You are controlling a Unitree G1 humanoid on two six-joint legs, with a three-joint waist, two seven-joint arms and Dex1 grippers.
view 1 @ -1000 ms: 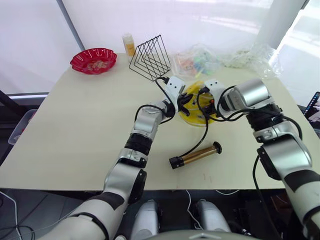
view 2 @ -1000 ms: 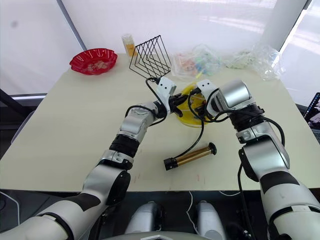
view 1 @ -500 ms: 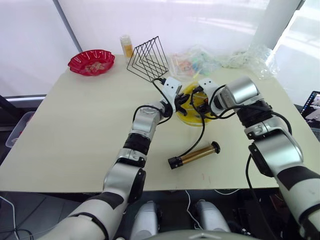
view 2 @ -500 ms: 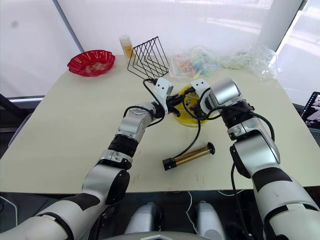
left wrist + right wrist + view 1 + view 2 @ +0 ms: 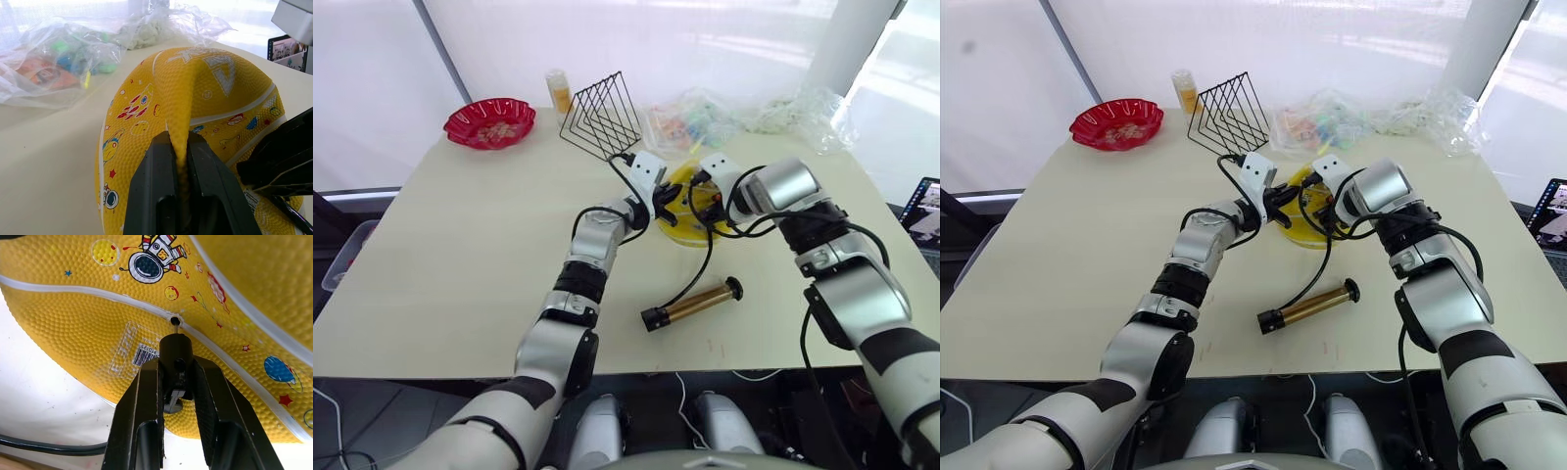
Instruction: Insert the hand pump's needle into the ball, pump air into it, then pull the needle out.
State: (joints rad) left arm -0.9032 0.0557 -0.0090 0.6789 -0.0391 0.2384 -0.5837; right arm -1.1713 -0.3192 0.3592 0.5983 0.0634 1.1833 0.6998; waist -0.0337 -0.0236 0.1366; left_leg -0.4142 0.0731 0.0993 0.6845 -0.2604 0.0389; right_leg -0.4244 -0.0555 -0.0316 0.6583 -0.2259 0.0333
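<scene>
The saggy yellow ball (image 5: pixel 693 208) lies on the table at the middle back. My left gripper (image 5: pixel 180 142) is shut on a raised fold of the ball (image 5: pixel 210 93). My right gripper (image 5: pixel 177 363) is shut on the needle's black fitting (image 5: pixel 176 348). The thin needle (image 5: pixel 174 329) points at the ball's valve hole (image 5: pixel 174 321), with its tip at or just inside it. The hand pump (image 5: pixel 693 305) lies on the table in front of the ball. Its black hose (image 5: pixel 702 269) curves up to my right gripper (image 5: pixel 709 203).
A red bowl (image 5: pixel 490 120) sits at the back left, with a black wire rack (image 5: pixel 605 115) and a small bottle (image 5: pixel 556 90) beside it. Clear plastic bags (image 5: pixel 705 117) lie behind the ball. The table's front edge (image 5: pixel 460 367) runs just below the pump.
The head view has shifted slightly. Both grippers stay at the ball with the same holds, and the right forearm has shifted a little.
</scene>
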